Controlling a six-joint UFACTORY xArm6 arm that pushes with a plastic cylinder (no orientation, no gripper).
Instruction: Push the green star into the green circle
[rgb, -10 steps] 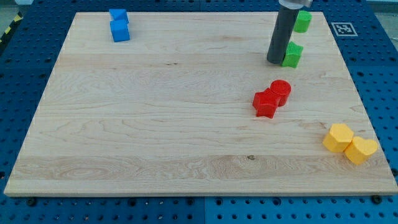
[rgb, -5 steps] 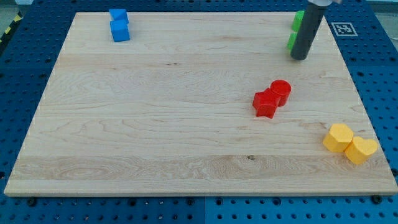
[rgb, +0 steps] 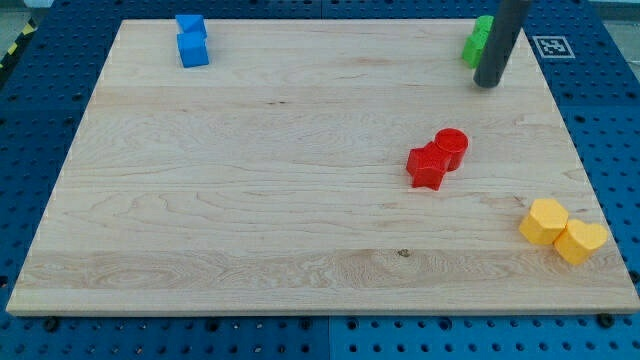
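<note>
My tip (rgb: 486, 83) rests on the board near the view's top right. The dark rod stands in front of two green blocks and hides most of them. A green block, probably the star (rgb: 472, 46), shows just left of the rod. A second green piece, probably the circle (rgb: 483, 24), shows above it, touching or nearly touching. Their shapes cannot be made out behind the rod. The tip is just below and right of the green pair.
Two blue blocks (rgb: 191, 41) sit together at the top left. A red circle (rgb: 452, 146) touches a red star (rgb: 426, 167) right of centre. Two yellow blocks (rgb: 563, 231) sit at the bottom right. The wooden board (rgb: 250, 200) lies on a blue pegboard.
The rod moved right and up from beside the green star. The star slid up toward the green circle, and both are now mostly hidden behind the rod.
</note>
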